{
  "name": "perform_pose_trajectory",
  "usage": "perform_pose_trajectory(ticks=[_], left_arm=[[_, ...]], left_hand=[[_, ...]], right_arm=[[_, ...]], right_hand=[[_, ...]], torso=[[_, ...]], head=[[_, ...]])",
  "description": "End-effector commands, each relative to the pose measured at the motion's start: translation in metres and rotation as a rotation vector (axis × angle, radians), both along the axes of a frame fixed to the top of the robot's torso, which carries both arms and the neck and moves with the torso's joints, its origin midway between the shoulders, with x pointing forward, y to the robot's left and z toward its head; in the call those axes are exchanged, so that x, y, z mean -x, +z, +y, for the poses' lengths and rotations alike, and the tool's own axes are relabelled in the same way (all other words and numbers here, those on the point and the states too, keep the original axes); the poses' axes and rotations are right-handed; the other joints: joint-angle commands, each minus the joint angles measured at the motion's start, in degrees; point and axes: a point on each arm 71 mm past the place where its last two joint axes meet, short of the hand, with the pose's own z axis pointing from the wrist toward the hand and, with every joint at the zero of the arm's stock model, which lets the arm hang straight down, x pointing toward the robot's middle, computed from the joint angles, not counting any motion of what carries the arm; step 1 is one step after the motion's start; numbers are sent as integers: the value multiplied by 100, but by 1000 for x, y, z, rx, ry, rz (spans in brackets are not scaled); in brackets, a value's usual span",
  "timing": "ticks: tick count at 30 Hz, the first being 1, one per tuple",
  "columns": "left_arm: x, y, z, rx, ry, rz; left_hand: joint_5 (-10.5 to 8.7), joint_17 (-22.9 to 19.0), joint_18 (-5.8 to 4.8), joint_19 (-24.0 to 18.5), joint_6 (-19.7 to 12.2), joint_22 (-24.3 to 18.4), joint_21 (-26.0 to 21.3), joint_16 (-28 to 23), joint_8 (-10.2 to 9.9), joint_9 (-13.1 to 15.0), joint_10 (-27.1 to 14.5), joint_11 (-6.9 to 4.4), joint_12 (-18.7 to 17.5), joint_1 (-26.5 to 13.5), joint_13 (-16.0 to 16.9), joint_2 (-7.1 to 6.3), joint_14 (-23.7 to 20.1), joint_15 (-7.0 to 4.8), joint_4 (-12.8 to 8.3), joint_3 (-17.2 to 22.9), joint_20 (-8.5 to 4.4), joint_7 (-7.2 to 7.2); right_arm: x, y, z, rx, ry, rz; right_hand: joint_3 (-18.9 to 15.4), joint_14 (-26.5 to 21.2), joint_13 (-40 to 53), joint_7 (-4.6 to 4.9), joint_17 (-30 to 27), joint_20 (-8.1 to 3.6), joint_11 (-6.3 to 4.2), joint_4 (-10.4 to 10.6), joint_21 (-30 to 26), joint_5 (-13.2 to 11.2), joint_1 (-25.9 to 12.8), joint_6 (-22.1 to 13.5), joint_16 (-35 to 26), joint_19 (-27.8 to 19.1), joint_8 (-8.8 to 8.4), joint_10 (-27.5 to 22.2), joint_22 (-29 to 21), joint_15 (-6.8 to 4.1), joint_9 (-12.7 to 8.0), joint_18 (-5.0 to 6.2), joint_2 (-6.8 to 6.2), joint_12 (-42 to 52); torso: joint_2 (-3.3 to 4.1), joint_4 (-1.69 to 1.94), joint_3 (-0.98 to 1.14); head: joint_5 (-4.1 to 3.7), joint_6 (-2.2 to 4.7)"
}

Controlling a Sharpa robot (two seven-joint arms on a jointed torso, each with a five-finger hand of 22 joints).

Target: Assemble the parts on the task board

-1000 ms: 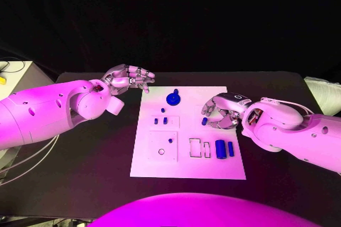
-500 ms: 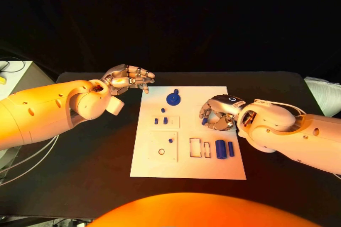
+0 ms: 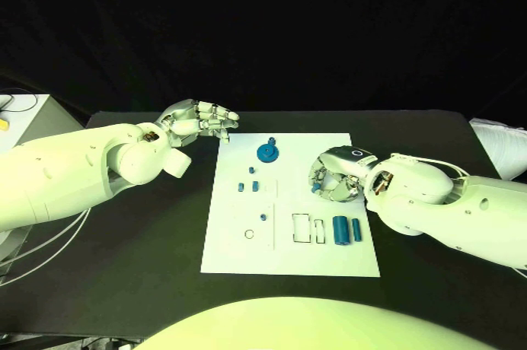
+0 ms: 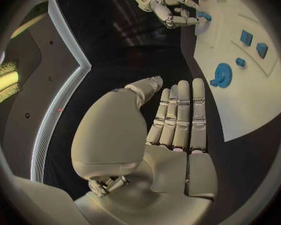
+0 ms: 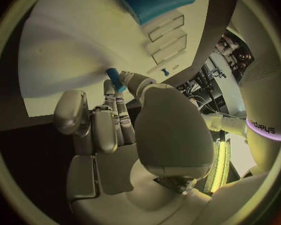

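At centre-right of the head view the right silver hand (image 3: 333, 179) pinched a small blue peg (image 5: 115, 79) over the white rectangular task board (image 3: 288, 255), apparently just being picked up and next needing alignment with a socket, while the left silver hand (image 3: 201, 120), upper left, stayed empty, fingers loosely curled.

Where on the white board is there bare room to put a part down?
The near strip of the white task board, below the two upright blue cylinders, is bare. So is its far right corner, beyond the right hand. The right edge is crowded by the right hand, pinching a small blue peg.
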Motion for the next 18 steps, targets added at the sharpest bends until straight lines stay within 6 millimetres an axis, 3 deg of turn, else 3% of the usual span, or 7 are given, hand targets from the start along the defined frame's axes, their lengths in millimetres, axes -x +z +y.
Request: perform_pose_trajectory(ticks=[1,2,5,18], left_arm=[[1,1,-2,13,-15,3],[1,1,-2,13,-15,4],[1,1,-2,13,-15,5],[0,0,-2,13,-16,5]], left_hand=[[16,-6,71,39,4,-5,-29,-31,-21,-8,7,31,-32,30,-5,7,43,-6,1,-32,-1,12],[16,-6,71,39,4,-5,-29,-31,-21,-8,7,31,-32,30,-5,7,43,-6,1,-32,-1,12],[16,-6,71,39,4,-5,-29,-31,-21,-8,7,31,-32,30,-5,7,43,-6,1,-32,-1,12],[17,-6,72,40,6,-9,-35,-37,-22,-8,9,30,-36,33,-10,13,44,-7,1,-32,-1,12]], right_arm=[[2,-2,2,14,-3,-23],[2,-2,2,12,-6,-29],[2,0,2,-3,-17,-52],[14,20,0,-114,-44,-109]], right_hand=[[144,83,20,-18,29,-26,-40,-40,47,-345,113,51,42,46,49,95,83,-42,48,-109,148,-14],[251,110,38,-32,96,-42,-61,-88,159,-423,198,123,79,82,105,180,139,-70,86,-127,264,-7],[386,137,69,-41,152,-65,-91,-154,253,-513,242,146,108,117,165,291,194,-95,146,-143,353,-18],[567,158,121,-51,200,-92,-116,-259,450,-570,218,153,129,178,244,433,301,-118,239,-177,352,-48]], torso=[[2,3,-2],[2,3,-3],[0,1,-2],[-11,-1,-4]], head=[[-13,1],[-12,1],[-7,1],[15,1]])
